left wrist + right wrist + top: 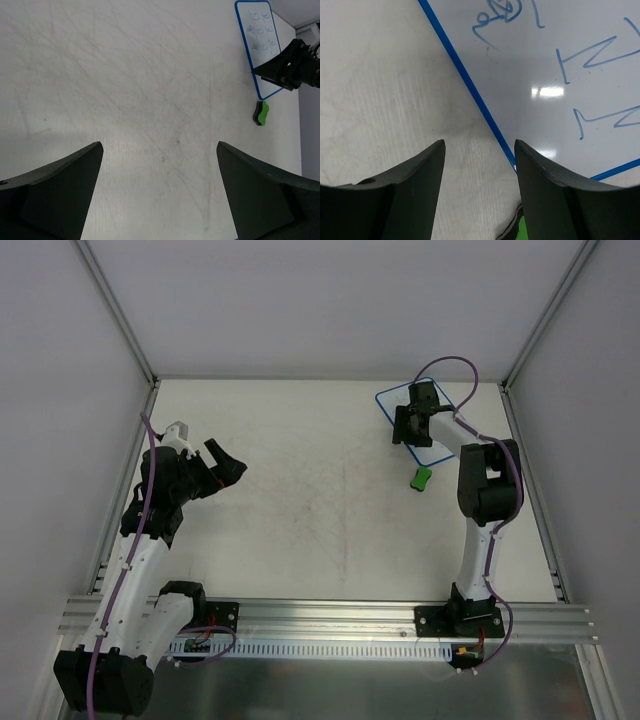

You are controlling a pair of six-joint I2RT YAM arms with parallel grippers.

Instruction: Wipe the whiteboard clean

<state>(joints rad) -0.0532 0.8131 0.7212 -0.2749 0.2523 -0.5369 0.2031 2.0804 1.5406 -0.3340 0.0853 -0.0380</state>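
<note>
The whiteboard (390, 400) lies flat at the far right of the table, blue-rimmed, with blue handwritten marks on its face (560, 75). It also shows in the left wrist view (259, 40). The green-and-black eraser (421, 478) lies on the table just in front of the board, and its edge shows in the right wrist view (519, 232). My right gripper (405, 432) is open and empty, low over the board's left rim (479, 150), with one finger over the table and the other over the board. My left gripper (228, 462) is open and empty at the left (160, 160), far from the board.
Grey walls with metal posts (115, 310) close in the table on the left, right and back. A metal rail (330, 615) runs along the near edge at the arm bases. The tabletop (125, 90) is scuffed white.
</note>
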